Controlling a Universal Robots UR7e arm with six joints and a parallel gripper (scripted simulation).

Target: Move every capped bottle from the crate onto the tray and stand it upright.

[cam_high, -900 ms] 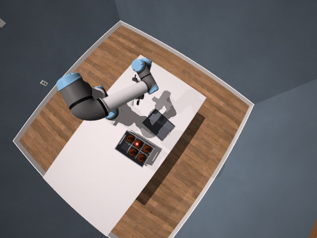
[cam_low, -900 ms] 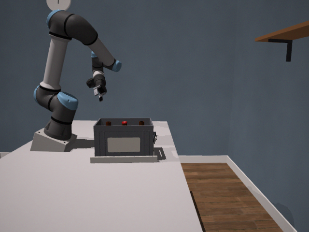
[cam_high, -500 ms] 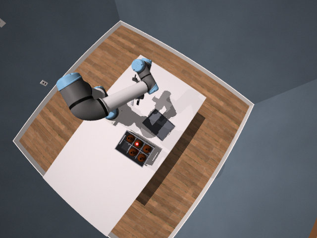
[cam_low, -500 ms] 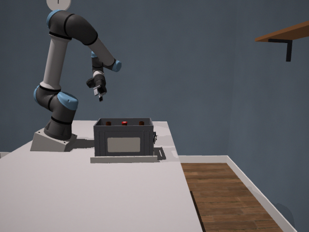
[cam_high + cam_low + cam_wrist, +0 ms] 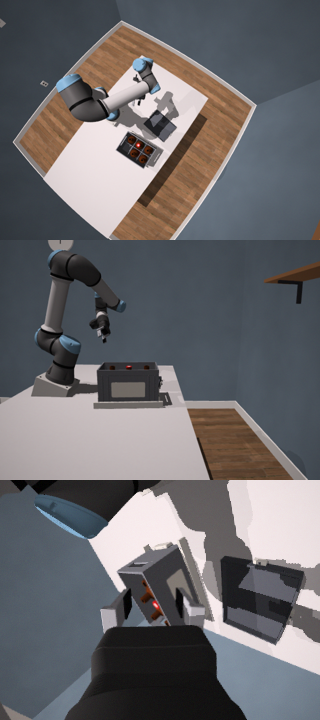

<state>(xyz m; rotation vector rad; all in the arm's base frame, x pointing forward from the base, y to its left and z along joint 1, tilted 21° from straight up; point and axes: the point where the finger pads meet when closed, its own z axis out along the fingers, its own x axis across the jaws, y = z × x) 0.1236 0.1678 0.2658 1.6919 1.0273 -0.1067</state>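
Note:
The dark grey crate (image 5: 134, 147) stands on the white table and holds several brown bottles. One bottle has a red cap (image 5: 138, 145); it also shows in the side view (image 5: 128, 367). The others, such as one (image 5: 132, 139), look open. The crate also shows in the side view (image 5: 128, 381) and in the wrist view (image 5: 158, 590). The dark tray (image 5: 160, 125) lies beside the crate and holds nothing; it shows in the wrist view (image 5: 260, 598) too. My gripper (image 5: 103, 336) is open and empty, high above the table, behind and to the left of the crate. Its fingertips frame the crate in the wrist view.
The arm's base (image 5: 55, 384) stands on the table left of the crate. The table's right edge (image 5: 192, 426) drops to a wooden floor. A wooden shelf (image 5: 293, 276) hangs on the wall at the upper right.

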